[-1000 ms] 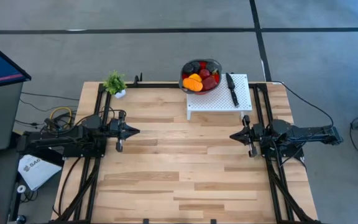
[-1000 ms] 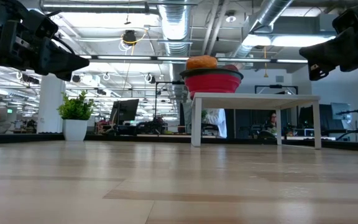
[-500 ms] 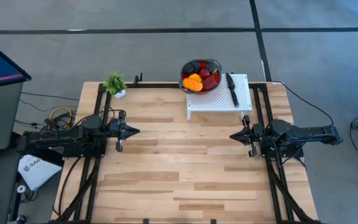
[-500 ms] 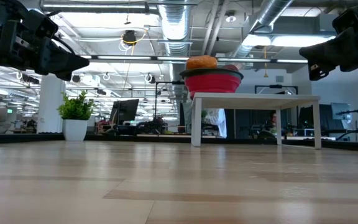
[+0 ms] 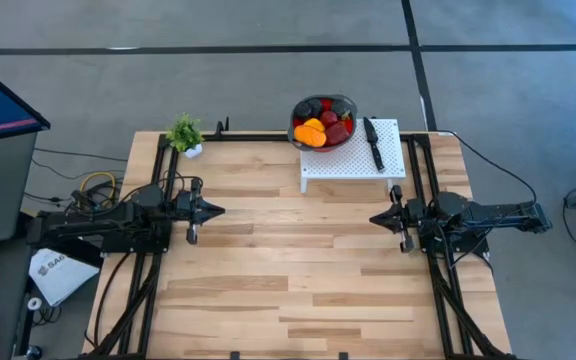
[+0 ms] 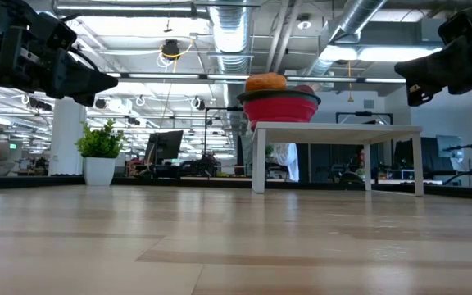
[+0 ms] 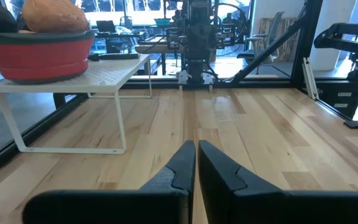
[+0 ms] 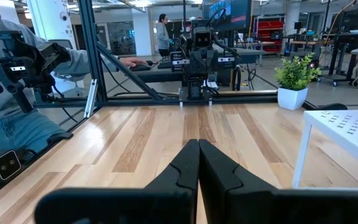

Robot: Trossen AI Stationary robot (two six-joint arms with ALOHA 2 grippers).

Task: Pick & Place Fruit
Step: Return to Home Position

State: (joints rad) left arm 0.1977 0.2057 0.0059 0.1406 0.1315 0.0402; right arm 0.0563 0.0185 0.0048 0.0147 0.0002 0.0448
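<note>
fruit (image 5: 314, 130) is in the bowl (image 5: 349, 104), so our left gripper (image 5: 217, 211) and right gripper (image 5: 374, 219) hang closed, empty, by the table's side edges.

A light wooden plank tabletop (image 5: 288, 250) was seen, most of its surface bare. A white perforated shelf (image 5: 353, 160) on thin legs was stood on it at the far edge, right of centre. A red bowl (image 6: 279, 107) heaped with fruit (image 5: 313, 130) was set on the shelf's left end, and a black-handled knife (image 5: 372, 140) was laid just beside it on the right. A small potted plant (image 5: 185, 135) was placed at the far left corner.
</note>
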